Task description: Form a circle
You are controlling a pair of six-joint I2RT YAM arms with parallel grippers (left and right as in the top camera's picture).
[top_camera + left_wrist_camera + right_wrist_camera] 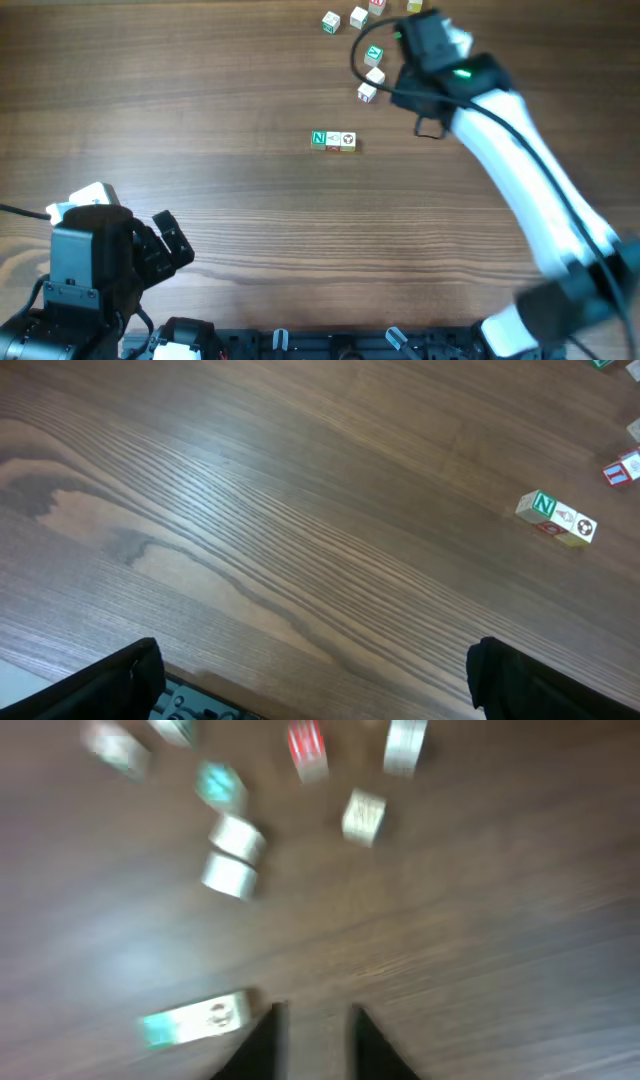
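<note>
Table [200,150] matt dark wood-grain; letter cubes [333,140] pale wood, printed faces.

Even, soft light; the right wrist view is heavily motion-blurred.

Blurred letter cubes [237,838] lie scattered beyond parted, empty fingers [262,1048].

Dark wood-grain table [200,120] with paler streaks
</note>
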